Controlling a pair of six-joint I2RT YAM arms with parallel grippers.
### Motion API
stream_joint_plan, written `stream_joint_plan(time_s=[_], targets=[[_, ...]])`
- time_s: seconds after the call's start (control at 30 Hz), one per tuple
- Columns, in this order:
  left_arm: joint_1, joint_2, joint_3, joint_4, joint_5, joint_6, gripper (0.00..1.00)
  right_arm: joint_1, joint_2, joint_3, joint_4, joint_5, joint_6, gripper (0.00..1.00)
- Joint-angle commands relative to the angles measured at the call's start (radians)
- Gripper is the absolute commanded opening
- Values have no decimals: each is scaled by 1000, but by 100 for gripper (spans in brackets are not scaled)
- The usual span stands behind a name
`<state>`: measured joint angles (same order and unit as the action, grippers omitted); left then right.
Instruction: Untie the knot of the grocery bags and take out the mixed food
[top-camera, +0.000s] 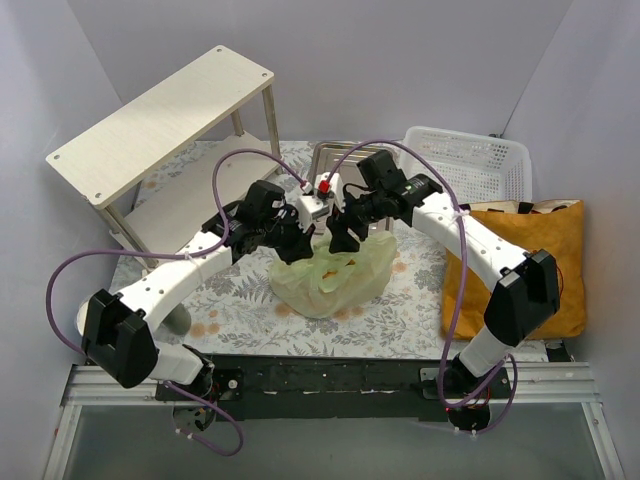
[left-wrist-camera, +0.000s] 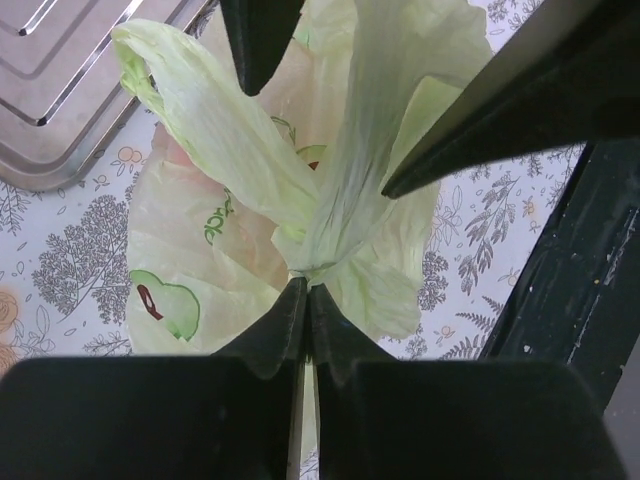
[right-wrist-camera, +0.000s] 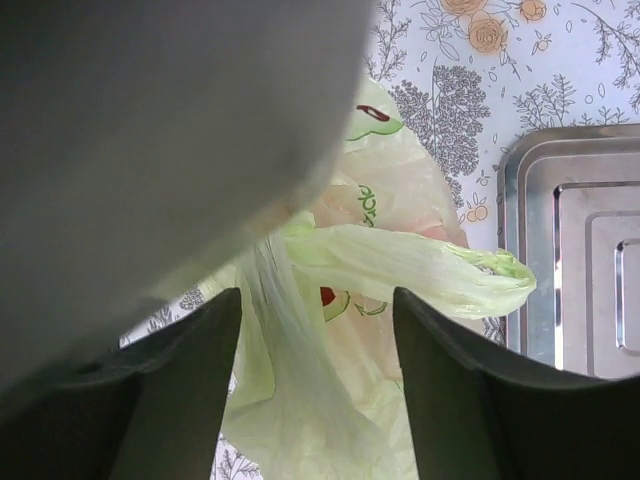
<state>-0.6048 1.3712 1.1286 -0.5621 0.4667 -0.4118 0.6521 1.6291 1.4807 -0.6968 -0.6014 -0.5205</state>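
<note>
The thin green bag (top-camera: 338, 278) lay in the middle of the desk (top-camera: 232, 312), between the two arms, and the orange tote (top-camera: 520, 262) stood well apart at the right edge. The left pincer (left-wrist-camera: 305, 296) was closed, its tips pinching the gathered neck of the bag. The right pincer (right-wrist-camera: 316, 372) was open, with its jaws on either side of one loose tail. It was hard to tell how tight the knot was. I judged tearing to be the main risk, because thin film pulled against a tight knot may stretch and rip. The light bag could also lift or slide toward the metal tray (right-wrist-camera: 575, 235).
</note>
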Motion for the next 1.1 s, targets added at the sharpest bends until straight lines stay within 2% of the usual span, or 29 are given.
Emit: stream_joint_plan(time_s=[0.0,0.03,0.1,0.13,0.23,0.47,0.7,0.83,0.87,0.9,1.07], targets=[[13,-58,51,41,-5,-39,0,15,-54,-48,9,14,2,45],[13,-63,40,47,-19,-45,6,15,-55,-48,17,28,2,34],[14,-69,34,47,-63,-50,36,11,-67,-43,36,80,-3,12],[14,-69,28,47,-86,-54,54,3,-74,-34,37,87,-3,8],[14,-86,14,45,-141,-56,70,-64,-124,-33,37,83,8,1],[14,-61,83,63,-116,-137,81,-108,-273,-157,51,68,101,1],[16,100,207,149,-120,-303,82,-115,-348,-229,26,38,56,1],[16,201,298,157,18,-341,82,-127,-399,-270,2,71,19,1],[16,215,313,151,115,-338,82,-129,-406,-278,2,72,19,1],[16,227,325,146,151,-347,82,-132,-414,-287,3,71,19,1],[22,259,335,140,253,-414,82,-141,-459,-338,-16,89,-13,1]])
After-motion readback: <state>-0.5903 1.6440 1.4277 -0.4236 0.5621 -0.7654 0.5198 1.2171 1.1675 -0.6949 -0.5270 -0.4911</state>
